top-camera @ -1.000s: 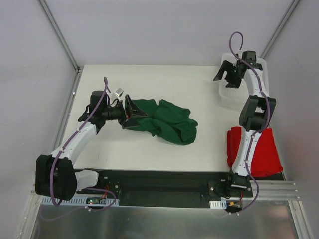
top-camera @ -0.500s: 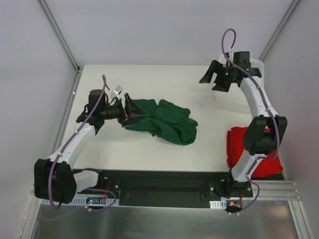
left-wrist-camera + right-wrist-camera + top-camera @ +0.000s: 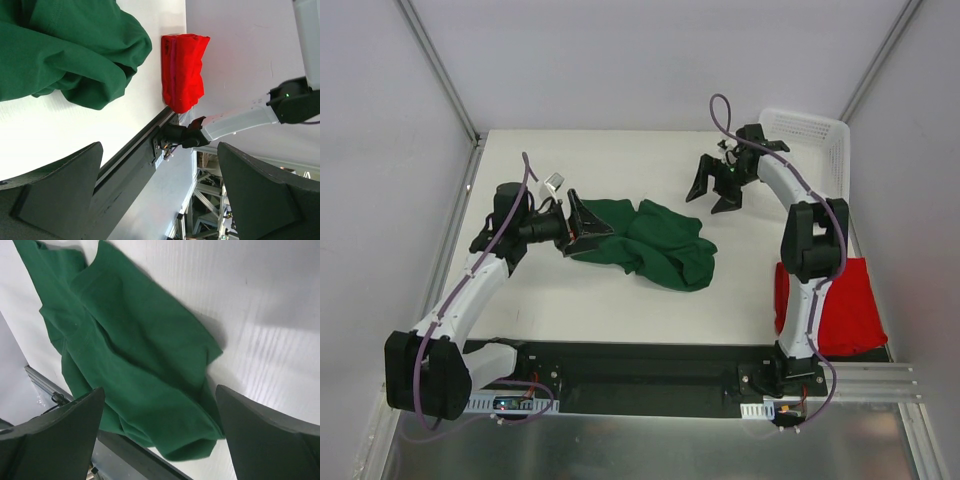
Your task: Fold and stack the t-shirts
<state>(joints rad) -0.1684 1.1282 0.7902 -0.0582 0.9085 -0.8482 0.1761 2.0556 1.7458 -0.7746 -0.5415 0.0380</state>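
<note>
On the counter (image 3: 620, 170), seen from above, a green shirt (image 3: 655, 242) is found crumpled in the middle, neither spread nor folded, while a red shirt (image 3: 845, 305) is laid folded at the near right edge, partly hidden by the right arm. A white basket (image 3: 807, 118) is set at the far right corner. The left fingers (image 3: 584, 213) are held at the green shirt's left edge, well above it and not touching. The right fingers (image 3: 700, 186) are held spread over bare counter, near the shirt's far right side but apart from it. The step in hand is judged to be the taking up of the green shirt so that it can be flattened; one shirt of the stack seems done. In the left wrist view, the left fingers (image 3: 60, 195) are shown wide apart with nothing pinched between them, the green shirt (image 3: 60, 45) lying ahead and to one side, the red shirt (image 3: 182, 65) beyond it by the counter's edge. In the right wrist view, the right fingers (image 3: 55, 432) are likewise spread wide and empty, with the green shirt (image 3: 135, 355) below and ahead. A descent onto two separate edges of the cloth is probably called for next, so that it can be pulled out flat.
</note>
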